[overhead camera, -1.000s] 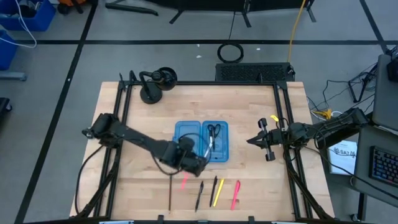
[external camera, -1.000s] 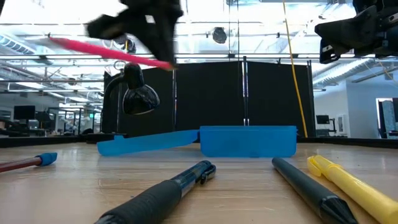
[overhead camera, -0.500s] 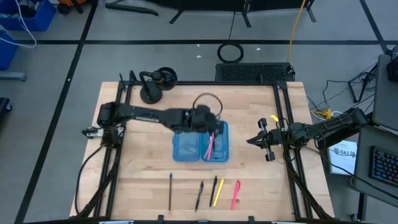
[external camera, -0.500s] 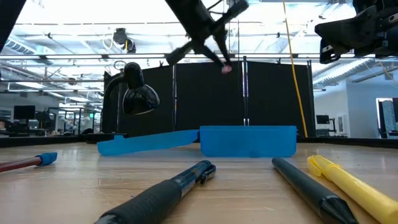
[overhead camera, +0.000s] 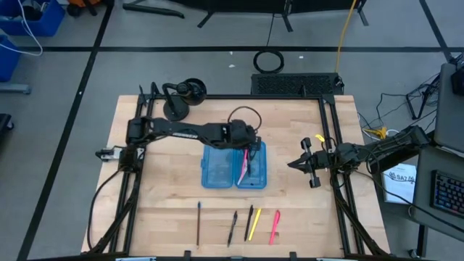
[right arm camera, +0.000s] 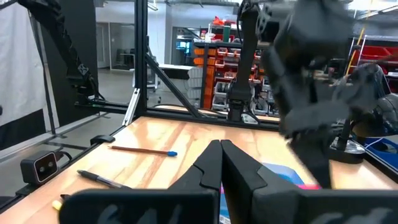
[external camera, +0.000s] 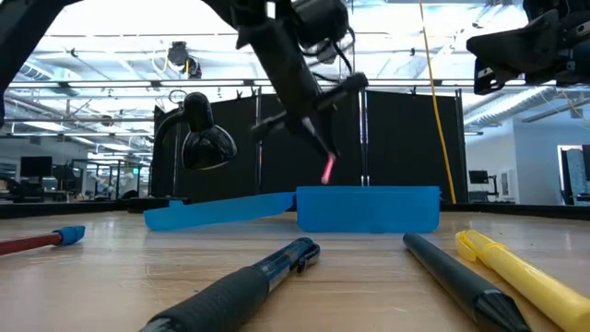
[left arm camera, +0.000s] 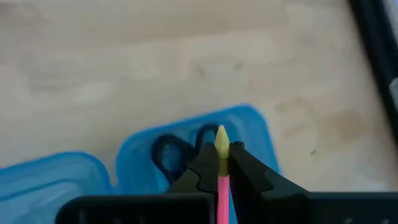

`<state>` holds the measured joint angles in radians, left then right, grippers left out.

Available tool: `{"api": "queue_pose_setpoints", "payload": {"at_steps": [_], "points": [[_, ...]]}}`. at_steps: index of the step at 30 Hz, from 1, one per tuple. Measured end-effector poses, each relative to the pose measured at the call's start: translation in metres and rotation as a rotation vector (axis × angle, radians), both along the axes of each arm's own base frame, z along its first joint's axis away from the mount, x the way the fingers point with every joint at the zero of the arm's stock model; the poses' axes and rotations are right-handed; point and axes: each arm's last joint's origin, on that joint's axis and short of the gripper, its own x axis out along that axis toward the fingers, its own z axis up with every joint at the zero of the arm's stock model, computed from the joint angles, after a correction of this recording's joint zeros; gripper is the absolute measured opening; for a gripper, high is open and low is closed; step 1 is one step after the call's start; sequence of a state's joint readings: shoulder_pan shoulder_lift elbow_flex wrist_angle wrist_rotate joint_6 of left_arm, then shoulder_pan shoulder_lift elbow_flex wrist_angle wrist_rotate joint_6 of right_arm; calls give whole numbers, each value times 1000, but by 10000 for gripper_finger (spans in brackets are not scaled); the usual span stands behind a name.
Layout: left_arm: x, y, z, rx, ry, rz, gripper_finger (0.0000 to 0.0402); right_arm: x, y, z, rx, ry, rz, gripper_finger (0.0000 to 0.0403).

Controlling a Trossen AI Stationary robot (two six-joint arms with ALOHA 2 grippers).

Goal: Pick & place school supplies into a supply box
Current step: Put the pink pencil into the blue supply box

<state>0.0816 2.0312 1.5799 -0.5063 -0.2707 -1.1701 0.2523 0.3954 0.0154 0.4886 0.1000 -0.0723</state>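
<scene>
My left gripper [overhead camera: 247, 143] hovers over the right half of the open blue supply box [overhead camera: 233, 165], shut on a pink pen [overhead camera: 244, 168]. The pen slants down toward the box [external camera: 369, 209], and its pink end [external camera: 327, 169] is just above the wall. Black-handled scissors [left arm camera: 177, 149] lie inside that right half. A brown pencil [overhead camera: 198, 223], two black pens [overhead camera: 233, 226], a yellow pen [overhead camera: 254, 223] and a second pink pen [overhead camera: 275, 226] lie on the table near its near edge. My right gripper [overhead camera: 296, 164] waits shut above the table's right side. My left gripper pinches the pink pen between its two fingers [left arm camera: 239, 163]. The pen's yellow tip [left arm camera: 221, 138] shows just past the fingertips, and the pink shaft [left arm camera: 222, 193] runs back between them. The pen is lifted clear and tilted, its lower end [overhead camera: 241, 181] over the box's right half.
A black desk lamp [overhead camera: 177, 101] stands at the table's far left corner and shows behind the box in the low view [external camera: 198, 138]. A black frame rail [overhead camera: 330, 145] runs along each side of the table. Bare wood lies between the box and the row of pens.
My left gripper has carried the pink pen up from the table's near side toward the far edge, over the box. It then came down over the right half. The pen has tipped from nearly level to slanting steeply downward. My right arm kept still.
</scene>
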Motion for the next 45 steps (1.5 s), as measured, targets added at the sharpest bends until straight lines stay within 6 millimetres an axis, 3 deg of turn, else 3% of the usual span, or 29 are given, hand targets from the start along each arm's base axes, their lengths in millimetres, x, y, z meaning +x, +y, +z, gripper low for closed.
{"api": "queue_pose_setpoints", "payload": {"at_steps": [7, 31, 36, 45], "points": [[5, 1, -23, -13, 50, -9, 18, 0, 0, 0, -8, -6, -2, 0], [4, -14, -34, -2, 123, -38, 18, 0, 0, 1, -1, -8, -3, 0], [6, -16, -47, -25, 145, -27, 33, 0, 0, 1, 3, -8, -3, 0], [8, -16, -48, -20, 138, -45, 69, 0, 0, 1, 10, -6, -2, 0]]}}
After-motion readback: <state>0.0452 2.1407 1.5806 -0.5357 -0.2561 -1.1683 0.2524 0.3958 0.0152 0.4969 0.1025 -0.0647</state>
